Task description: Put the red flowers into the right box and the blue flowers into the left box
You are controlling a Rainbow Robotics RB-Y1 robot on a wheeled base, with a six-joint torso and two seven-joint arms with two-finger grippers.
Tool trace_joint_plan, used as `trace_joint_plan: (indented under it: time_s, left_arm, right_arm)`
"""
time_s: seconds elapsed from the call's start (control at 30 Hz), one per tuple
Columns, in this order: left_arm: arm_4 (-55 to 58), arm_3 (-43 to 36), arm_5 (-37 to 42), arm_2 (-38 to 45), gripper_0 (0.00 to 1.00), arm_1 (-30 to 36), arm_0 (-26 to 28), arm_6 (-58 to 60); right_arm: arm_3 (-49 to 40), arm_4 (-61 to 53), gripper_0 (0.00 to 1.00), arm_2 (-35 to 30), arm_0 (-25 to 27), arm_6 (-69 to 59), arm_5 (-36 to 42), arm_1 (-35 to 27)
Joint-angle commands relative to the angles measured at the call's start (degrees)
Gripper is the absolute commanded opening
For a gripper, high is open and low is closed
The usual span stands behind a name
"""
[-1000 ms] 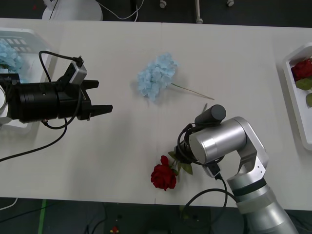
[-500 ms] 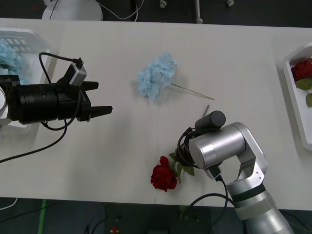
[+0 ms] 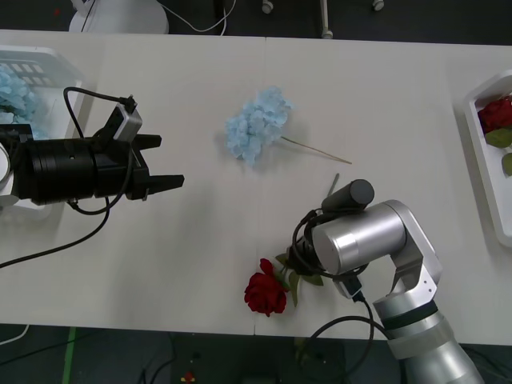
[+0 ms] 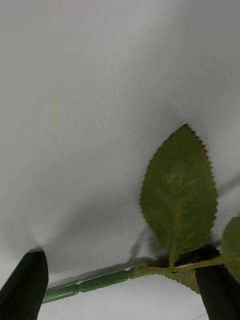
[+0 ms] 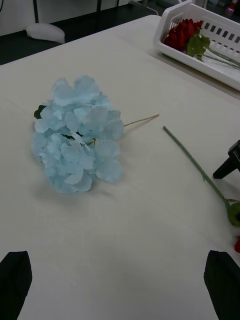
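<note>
One red flower (image 3: 266, 294) lies near the table's front edge, its stem (image 3: 335, 182) running under my right arm (image 3: 366, 238). In the right wrist view my right gripper (image 4: 122, 300) is open low over the table, black fingers (image 4: 29, 286) either side of the green stem (image 4: 90, 285) beside a leaf (image 4: 179, 192). A blue flower (image 3: 258, 124) lies mid-table, also the blue flower (image 5: 77, 135) ahead of my open left gripper (image 3: 164, 162), which hovers to its left. The right box (image 3: 482, 156) holds red flowers (image 3: 495, 112). The left box (image 3: 44, 60) holds a blue flower (image 3: 14, 92).
Black cables loop from my left arm (image 3: 64, 170) over the table. In the left wrist view the rose stem (image 5: 192, 160) reaches toward the blue flower's stem, and a black finger of the other gripper (image 5: 229, 162) stands by it. Chair legs stand beyond the table's far edge.
My right arm has shifted slightly toward the table's front edge, and the red bloom has slid a little with it. The left arm has not moved.
</note>
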Motion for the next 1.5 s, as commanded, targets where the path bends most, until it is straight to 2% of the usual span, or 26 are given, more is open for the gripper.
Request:
trace_joint_plan:
  time_s: [0.03, 0.3, 0.5, 0.83, 1.23, 1.27, 1.3, 1.33, 1.37, 1.4, 1.43, 1.5]
  left_arm:
    - [0.81, -0.18, -0.75, -0.68, 1.0, 2.18, 1.42, 0.51]
    - [1.08, -0.18, -0.66, -0.68, 1.0, 2.18, 1.42, 0.34]
    - [3.01, -0.18, -0.75, -0.68, 1.0, 2.18, 1.33, -0.19]
    - [4.06, -0.09, -0.4, -0.77, 1.0, 2.18, 1.42, -0.89]
    - [3.89, -0.18, -0.4, -0.77, 1.0, 2.18, 1.42, -0.89]
    - [3.89, -0.09, -0.4, -0.77, 1.0, 2.18, 1.42, -0.89]
    - [3.89, -0.18, -0.4, -0.77, 1.0, 2.18, 1.42, -0.89]
    - [3.89, -0.18, -0.4, -0.68, 1.0, 2.18, 1.42, -0.89]
    - [3.8, -0.18, -0.4, -0.77, 1.0, 2.18, 1.42, -0.89]
    - [3.71, -0.09, -0.4, -0.77, 1.0, 2.18, 1.42, -0.89]
    - [3.71, -0.18, -0.4, -0.77, 1.0, 2.18, 1.42, -0.89]
    - [3.63, -0.18, -0.4, -1.03, 1.0, 2.18, 1.42, -0.89]
  right_arm:
    - [-2.6, -3.04, 0.86, -2.45, -2.34, 1.2, 1.09, 0.66]
    - [-1.81, -2.69, 0.86, -3.5, -4.89, -0.12, 0.3, 0.48]
    - [2.5, -1.02, 0.86, -2.8, -6.12, -0.12, -2.52, 1.36]
    - [6.9, 1.53, 0.86, -1.22, -6.12, -0.12, -7.0, 1.89]
    - [7.25, 3.73, 0.85, -1.22, -4.89, 1.46, -7.53, 2.06]
    - [7.25, 3.73, 0.83, -1.22, -4.89, 1.55, -7.61, 2.06]
    - [7.42, 3.82, 0.7, -1.13, -4.8, 1.64, -7.79, 2.15]
    - [7.86, 3.91, 0.4, -1.22, -4.8, 1.64, -8.05, 2.24]
    - [8.04, 3.99, 0.22, -1.22, -4.89, 1.64, -8.14, 2.33]
    - [8.21, 3.99, 0.09, -1.22, -4.89, 1.64, -8.23, 2.33]
    - [8.39, 4.08, 0.04, -1.22, -4.89, 1.64, -8.49, 2.33]
    - [8.57, 4.17, 0.0, -1.22, -4.89, 1.64, -8.67, 2.33]
